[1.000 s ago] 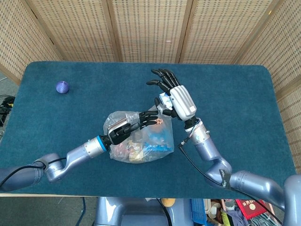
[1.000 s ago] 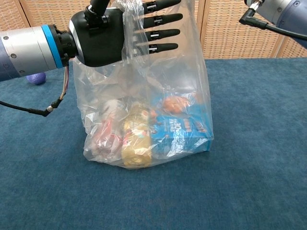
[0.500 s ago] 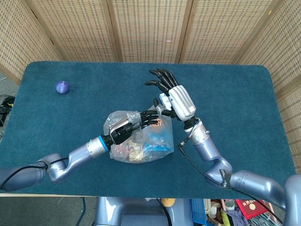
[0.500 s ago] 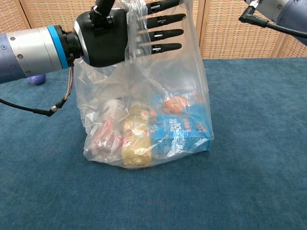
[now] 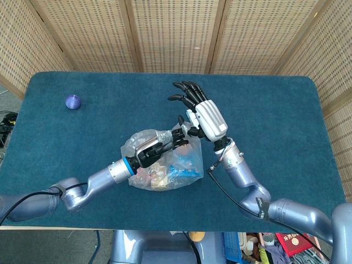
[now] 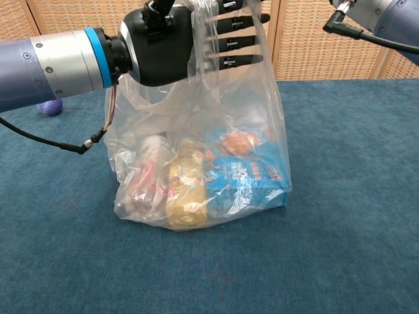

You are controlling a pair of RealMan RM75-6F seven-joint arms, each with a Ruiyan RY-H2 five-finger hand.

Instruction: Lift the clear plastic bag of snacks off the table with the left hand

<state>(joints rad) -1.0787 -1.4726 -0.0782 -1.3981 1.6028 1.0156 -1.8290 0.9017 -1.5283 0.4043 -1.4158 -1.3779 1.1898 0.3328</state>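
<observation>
1. Left hand (image 6: 167, 46) is black and sits at the top of the clear plastic bag (image 6: 203, 157). Its fingers (image 6: 239, 44) pass through the bag's handle loop, stretched out and not curled, so I judge the handle hangs over them like a hook rather than being squeezed.
2. Bag bottom rests on the blue table (image 6: 340, 248), with a blue snack box (image 6: 245, 176) and other packets inside, so the lift is not yet done.
3. Right hand (image 5: 198, 107) is above the bag's far side, fingers spread, holding the top of the bag by its thumb.
4. Purple ball (image 5: 73, 102) lies well apart, near the far left corner.
</observation>
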